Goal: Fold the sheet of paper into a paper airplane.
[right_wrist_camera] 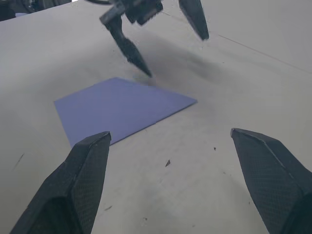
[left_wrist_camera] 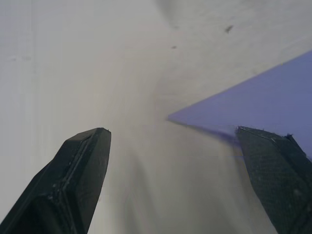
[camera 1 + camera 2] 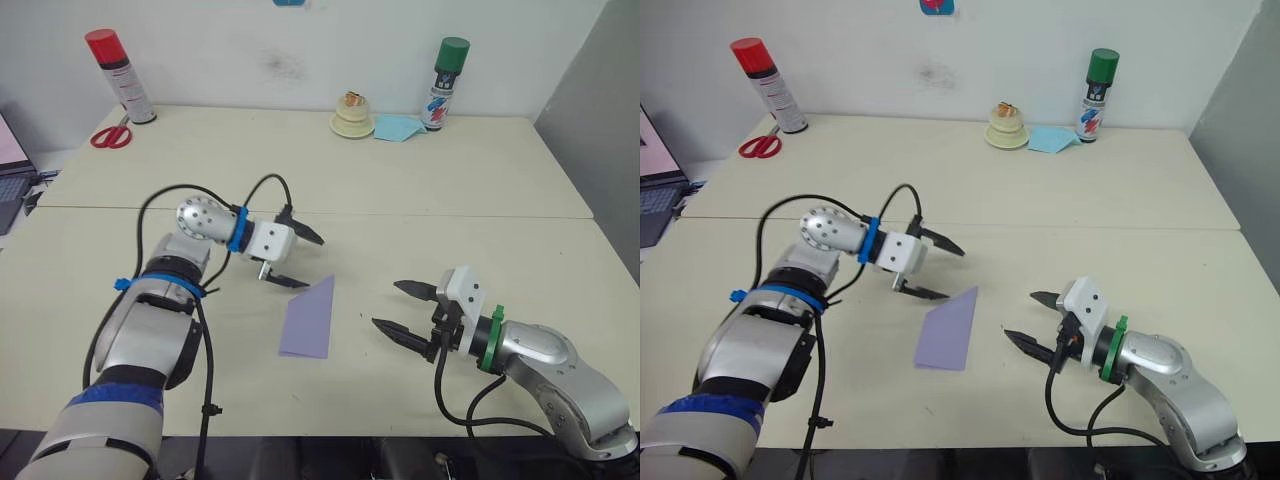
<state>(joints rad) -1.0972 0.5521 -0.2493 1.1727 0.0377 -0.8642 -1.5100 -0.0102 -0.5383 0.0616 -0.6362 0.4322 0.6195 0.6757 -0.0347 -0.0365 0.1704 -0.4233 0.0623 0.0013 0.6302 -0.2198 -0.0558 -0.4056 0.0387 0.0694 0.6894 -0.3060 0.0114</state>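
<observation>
Left tool (image 3: 300,259) wide, at folded sheet of paper (image 3: 310,320) | right tool (image 3: 405,310) wide, near | risk: paper skids on table (image 3: 480,200), skewing crease

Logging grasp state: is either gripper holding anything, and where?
Nothing is held. Left gripper and right gripper are open; the paper lies flat on the table.

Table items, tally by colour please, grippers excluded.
Purple: 1, the sheet of paper
Red: 2, red-capped spray can and scissors
Green: 1, green-capped spray can
Cream: 1, stacked round object
Light blue: 1, paper piece
Total: 6
</observation>
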